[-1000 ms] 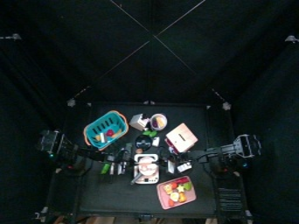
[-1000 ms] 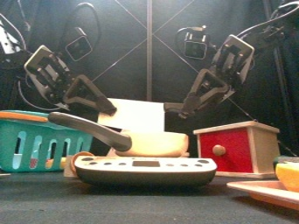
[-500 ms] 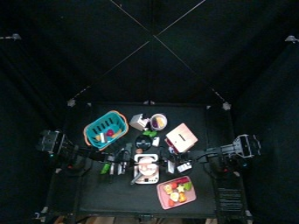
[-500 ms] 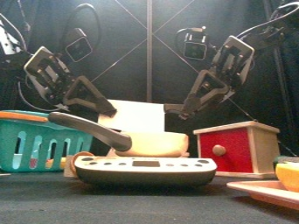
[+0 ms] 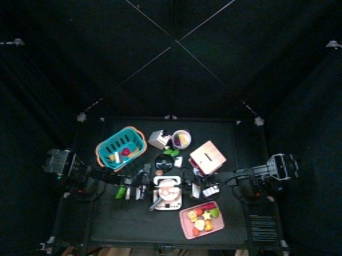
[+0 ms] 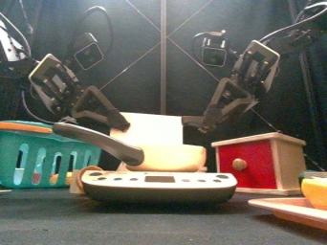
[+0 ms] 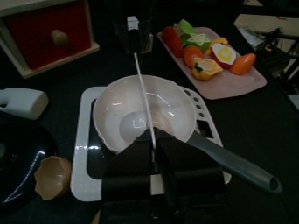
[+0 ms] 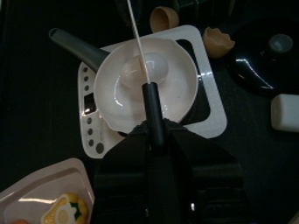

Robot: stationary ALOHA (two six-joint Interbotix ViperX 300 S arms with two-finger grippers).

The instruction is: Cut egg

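Note:
A white pan (image 7: 117,101) with a grey handle (image 7: 233,162) sits on a white scale (image 7: 87,166) at the table's middle (image 5: 166,190). A pale rounded egg (image 7: 136,124) lies in the pan and is hard to tell from the white. My left gripper (image 7: 152,153) is shut on a thin metal blade (image 7: 139,87) that reaches across the pan. My right gripper (image 8: 152,122) is shut on a knife's black handle (image 8: 149,98), its blade (image 8: 136,39) over the pan (image 8: 117,87). I cannot tell whether both hold one knife.
Broken eggshells (image 8: 218,36) lie beside the scale. A plate of cut fruit (image 7: 211,52) sits at the front right, a red box (image 6: 255,163) to the right and a teal basket (image 6: 38,153) to the left. A knife blade is held over the pan.
Both arms have shifted very slightly over the pan. Nothing else has moved.

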